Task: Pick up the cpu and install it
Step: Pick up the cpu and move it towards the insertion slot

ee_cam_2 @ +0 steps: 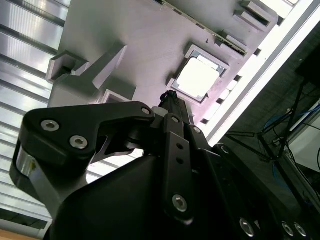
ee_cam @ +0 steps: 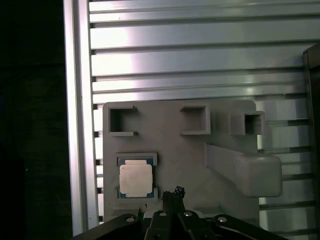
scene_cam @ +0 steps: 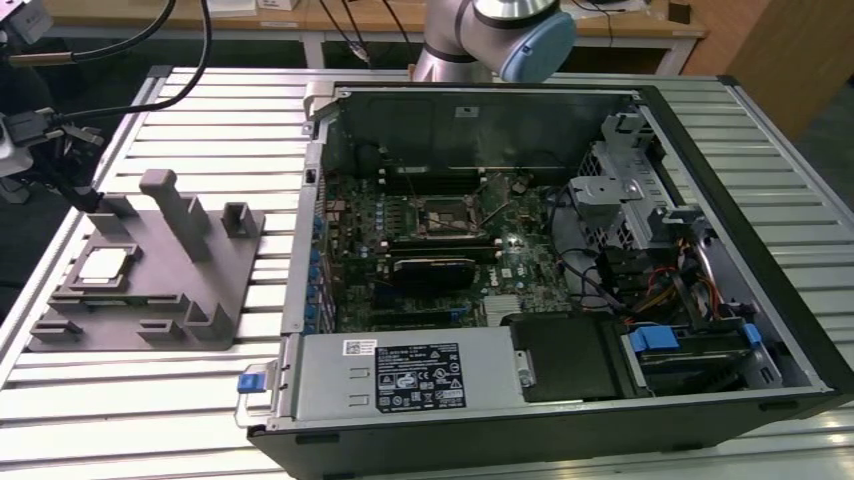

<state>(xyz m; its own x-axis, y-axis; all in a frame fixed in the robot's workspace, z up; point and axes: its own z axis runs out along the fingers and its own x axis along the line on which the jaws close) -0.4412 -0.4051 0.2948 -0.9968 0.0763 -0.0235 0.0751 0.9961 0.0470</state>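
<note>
Slatted metal desk [scene_cam: 174, 400] with a grey fixture [scene_cam: 174, 290] and an open computer case [scene_cam: 467, 120]; the cpu [scene_cam: 107, 263] sits on the fixture.

The cpu lies flat, silvery top up, in a shallow square pocket of the fixture, which stands on the desk toward the exterior view's left, well apart from the dark socket [scene_cam: 447, 217] on the board inside the case. In the first wrist view the fingers [ee_cam: 175, 195] are pressed together at their tips and hold nothing. They are over the fixture plate just beside the cpu [ee_cam: 135, 179] and clear of it. In the second wrist view the closed fingers [ee_cam_2: 172, 107] point toward the cpu [ee_cam_2: 198, 80] in its pocket, near one edge of it.
</note>
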